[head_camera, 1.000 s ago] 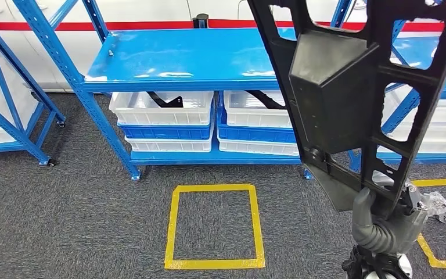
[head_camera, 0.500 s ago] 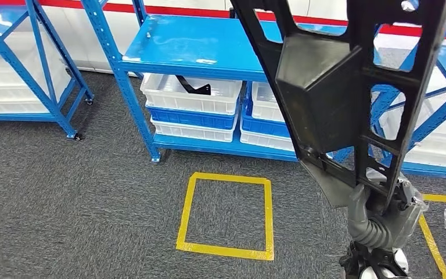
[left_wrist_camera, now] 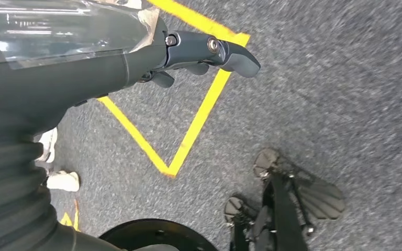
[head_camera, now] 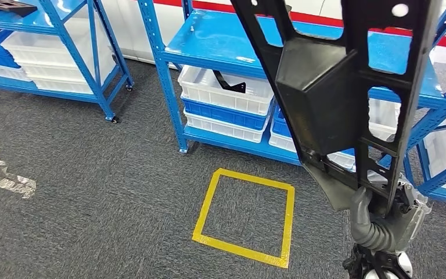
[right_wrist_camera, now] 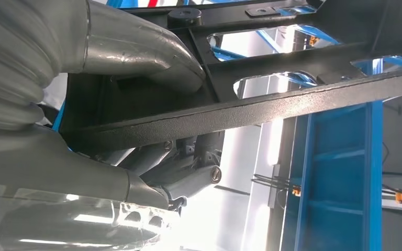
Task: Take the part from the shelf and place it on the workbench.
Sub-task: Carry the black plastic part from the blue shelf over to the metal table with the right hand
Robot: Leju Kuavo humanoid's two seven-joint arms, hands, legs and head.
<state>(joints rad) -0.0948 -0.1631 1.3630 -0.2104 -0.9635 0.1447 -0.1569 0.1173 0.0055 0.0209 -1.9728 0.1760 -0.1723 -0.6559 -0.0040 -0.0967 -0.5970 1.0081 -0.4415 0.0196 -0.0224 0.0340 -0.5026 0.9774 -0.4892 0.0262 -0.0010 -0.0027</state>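
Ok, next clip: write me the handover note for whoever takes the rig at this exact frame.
Right robot hand: grips the black frame part by its lower end, part held upright in front of the head camera.
Left robot hand: holds nothing, hangs over the carpet near the yellow tape square.
Done: part is off the blue shelf and in hand.
Left: no workbench identifiable yet; find it and set the part down there.

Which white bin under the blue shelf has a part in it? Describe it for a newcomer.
Find the blue shelf unit behind the yellow taped square. Under its top deck, white bins are stacked in two columns. It's the top left bin, the one showing a black bracket inside.
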